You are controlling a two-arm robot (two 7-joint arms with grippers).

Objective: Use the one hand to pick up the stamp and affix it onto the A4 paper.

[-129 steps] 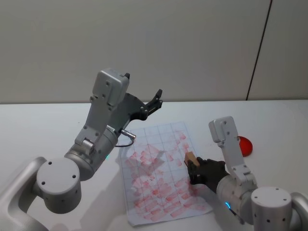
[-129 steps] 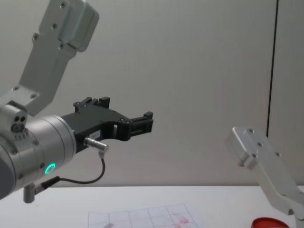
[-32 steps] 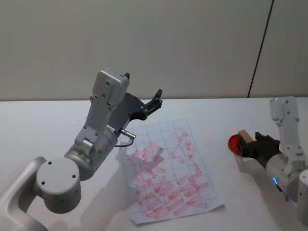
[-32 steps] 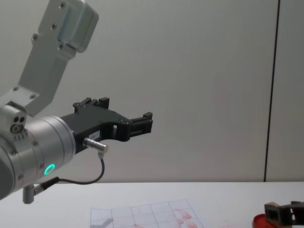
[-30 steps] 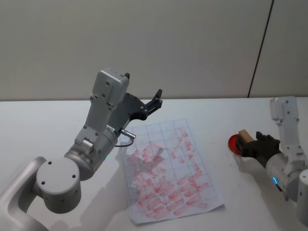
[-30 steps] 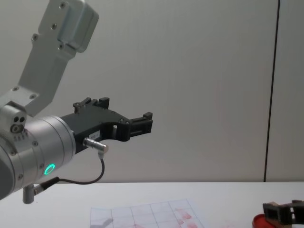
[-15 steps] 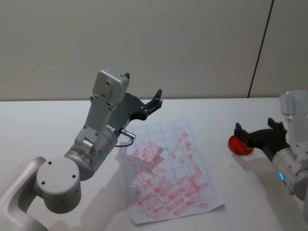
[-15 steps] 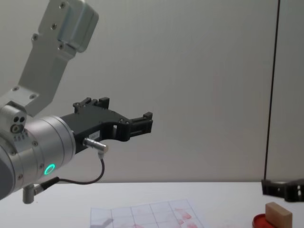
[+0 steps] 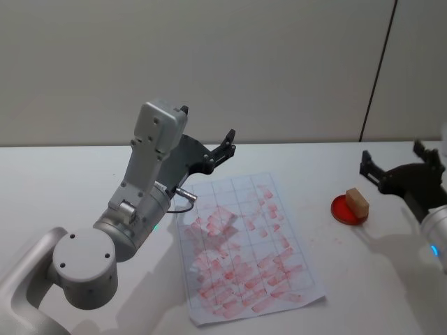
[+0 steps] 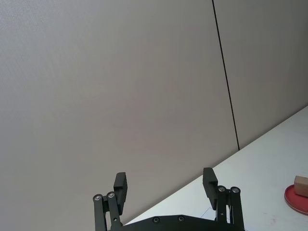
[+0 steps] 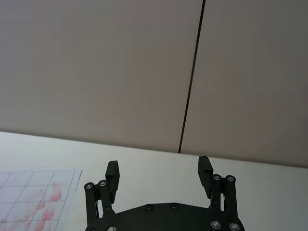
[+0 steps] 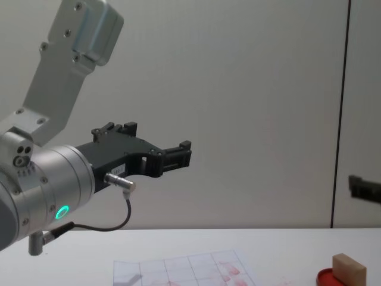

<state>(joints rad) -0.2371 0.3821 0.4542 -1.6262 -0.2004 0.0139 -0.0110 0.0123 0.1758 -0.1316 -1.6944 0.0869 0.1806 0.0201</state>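
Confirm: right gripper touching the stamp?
Apart. In the head view the right gripper, fingers open, hangs above and to the right of the stamp, which sits on the red ink pad, with bare table between them.

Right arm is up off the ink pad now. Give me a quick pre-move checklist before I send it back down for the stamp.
1. Right gripper open and empty: ok, fingers spread, raised above the table.
2. Stamp reachable: ok, it sits on the red ink pad, nothing on top of it.
3. Stamp pose: ok, resting on the pad, free of the gripper.
4. A4 paper lying flat and uncovered: ok, though most squares already carry red marks.
5. Free square for the next print: cannot tell for certain; the far rows look emptier.
6. Left gripper clear of the path: ok, held open in the air above the paper's far left corner.
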